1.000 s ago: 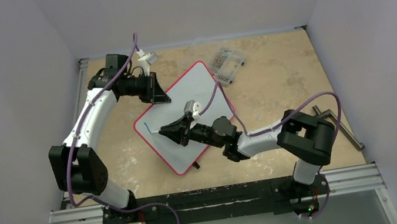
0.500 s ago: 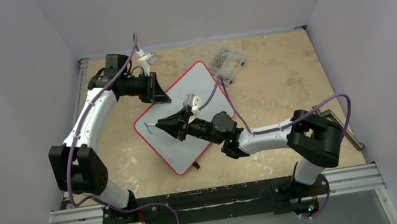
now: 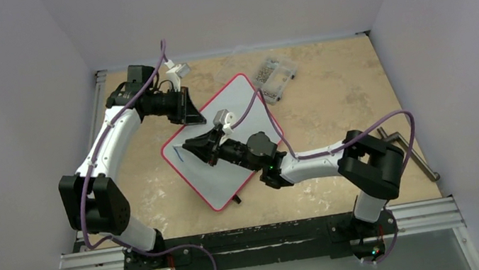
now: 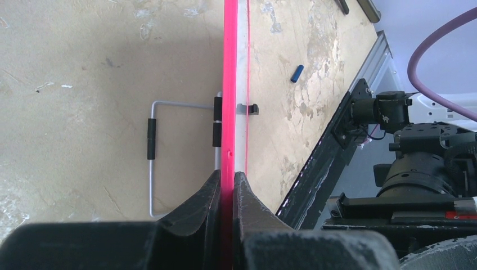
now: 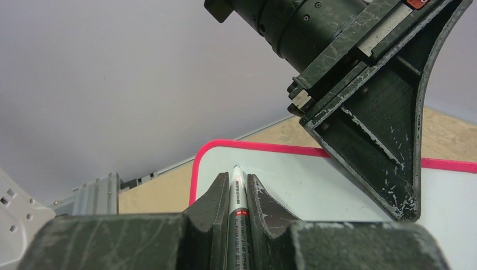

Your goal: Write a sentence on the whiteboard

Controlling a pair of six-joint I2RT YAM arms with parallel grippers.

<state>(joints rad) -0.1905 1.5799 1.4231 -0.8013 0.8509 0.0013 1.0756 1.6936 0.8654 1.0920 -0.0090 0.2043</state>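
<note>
The whiteboard [image 3: 220,181], white with a thin red rim, lies turned like a diamond on the table. My left gripper [image 3: 194,115] is shut on its upper left edge; in the left wrist view the red rim [image 4: 229,84] runs straight between the closed fingers [image 4: 205,197]. My right gripper [image 3: 192,146] is shut on a grey marker [image 5: 237,194], its tip over the board's [image 5: 292,180] left corner. Of the sentence, only a short blue stroke [image 3: 180,154] shows near that corner. The left gripper [image 5: 365,129] looms at the right of the right wrist view.
A clear plastic box of screws [image 3: 275,72] sits behind the board's far corner. Metal bars [image 3: 407,149] lie at the table's right edge. A blue cap [image 4: 297,73] lies on the table, and the board's wire stand [image 4: 152,163] sticks out beneath it. Walls close in three sides.
My right gripper has slid with the marker up and to the left across the board, toward its left corner. The left arm and the board have stayed put.
</note>
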